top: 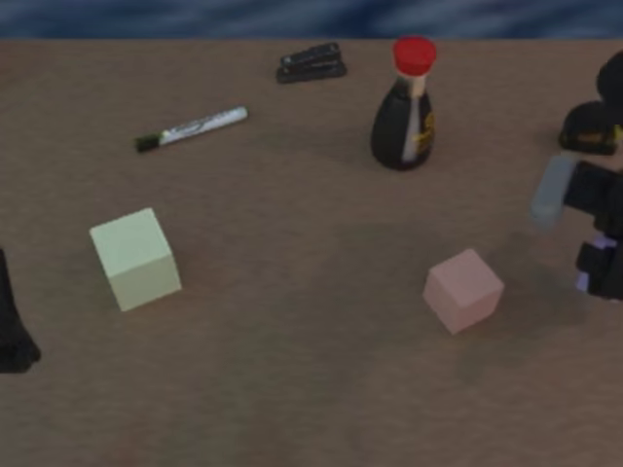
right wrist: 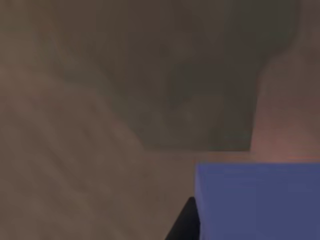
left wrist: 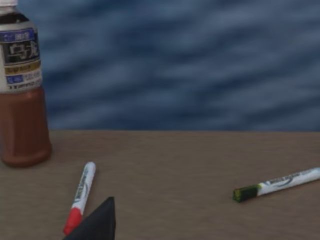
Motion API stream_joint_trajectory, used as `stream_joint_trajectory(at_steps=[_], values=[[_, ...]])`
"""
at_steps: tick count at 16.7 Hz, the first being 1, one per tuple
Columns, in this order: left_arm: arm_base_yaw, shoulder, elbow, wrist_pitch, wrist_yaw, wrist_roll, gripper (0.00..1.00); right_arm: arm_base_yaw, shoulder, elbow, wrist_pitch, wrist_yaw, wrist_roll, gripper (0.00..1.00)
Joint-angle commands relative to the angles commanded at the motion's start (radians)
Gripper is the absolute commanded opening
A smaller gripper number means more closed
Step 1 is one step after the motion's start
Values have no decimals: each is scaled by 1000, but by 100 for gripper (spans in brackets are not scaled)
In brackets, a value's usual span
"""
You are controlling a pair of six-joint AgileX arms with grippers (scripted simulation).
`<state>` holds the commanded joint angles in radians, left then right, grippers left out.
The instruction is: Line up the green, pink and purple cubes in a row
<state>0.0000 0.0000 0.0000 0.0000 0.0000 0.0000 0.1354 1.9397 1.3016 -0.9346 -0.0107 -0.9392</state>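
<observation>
The pale green cube [top: 136, 258] rests on the left half of the table and the pink cube [top: 463, 289] right of centre. At the table's right edge my right gripper [top: 596, 265] is shut on the purple cube [top: 584, 282], of which only slivers show under the fingers. In the right wrist view the purple cube [right wrist: 257, 200] fills the near corner, with one black finger [right wrist: 184, 225] pressed against its side. My left gripper [top: 15, 336] is parked at the left edge; one fingertip [left wrist: 100, 220] shows, with bare table beside it.
A soy sauce bottle [top: 409, 102] with a red cap stands at the back right of centre. A black stapler [top: 311, 62] lies behind it to the left. A green-capped marker [top: 192, 127] lies behind the green cube. The left wrist view shows a tea bottle [left wrist: 20, 85] and a red-capped marker [left wrist: 80, 197].
</observation>
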Motion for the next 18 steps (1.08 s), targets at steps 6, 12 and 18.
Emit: stream_joint_trajectory(at_steps=[6, 12, 18], values=[[0, 0, 0, 0, 0, 0, 100, 6, -49, 57, -95, 0, -2, 0], [0, 0, 0, 0, 0, 0, 100, 115, -58, 59, -106, 0, 15, 0], [0, 0, 0, 0, 0, 0, 100, 448, -96, 46, -143, -4, 51, 0]])
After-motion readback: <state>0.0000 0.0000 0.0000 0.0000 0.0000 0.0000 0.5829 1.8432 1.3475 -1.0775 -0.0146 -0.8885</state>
